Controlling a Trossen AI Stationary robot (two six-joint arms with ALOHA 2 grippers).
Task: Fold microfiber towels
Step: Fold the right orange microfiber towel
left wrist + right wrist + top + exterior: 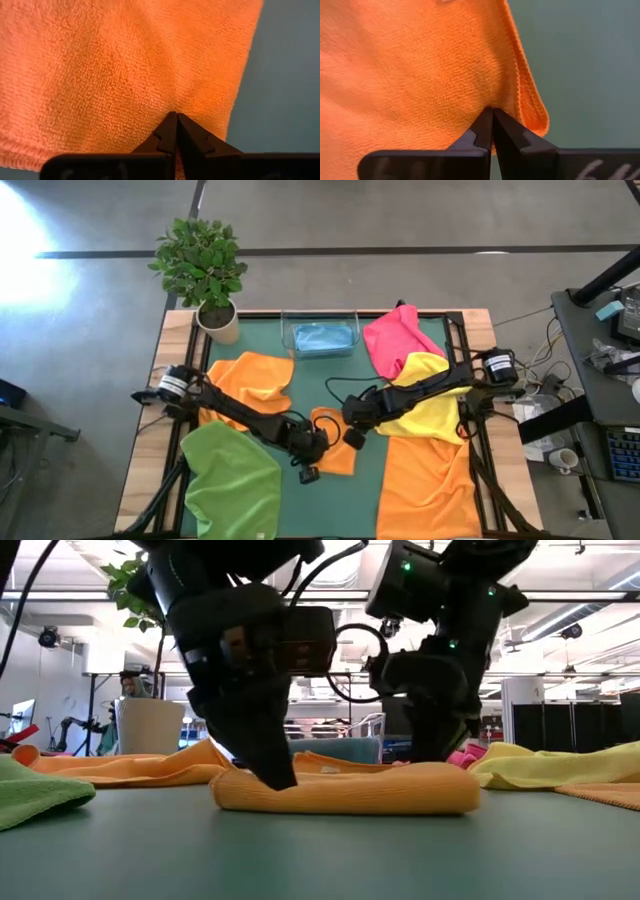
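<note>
A small folded orange microfiber towel (340, 460) lies flat on the green mat (370, 380) at the table's middle; the low view shows it as a thick flat pad (345, 790). My left gripper (322, 445) is shut, its tips pinching the towel's left part (275, 778). My right gripper (350, 428) is also shut, its tips pinching the towel's right part (437, 758), close to a hemmed edge (522, 95). My left gripper pinches the folded towel's cloth between its fingertips, slanting down from the table's left. The cloth creases toward the tips, and the towel lies flat on the mat. My right gripper pinches the towel's cloth between its fingertips, beside the hemmed edge, slanting down from the right. The towel stays flat on the mat.
Other towels lie around: orange (250, 380) at far left, green (230, 475) near left, pink (395, 340) and yellow (435, 405) at right, a large orange one (430, 480) near right. A clear tray (350, 320) holds a light blue towel (322, 338). A potted plant (205, 275) stands far left.
</note>
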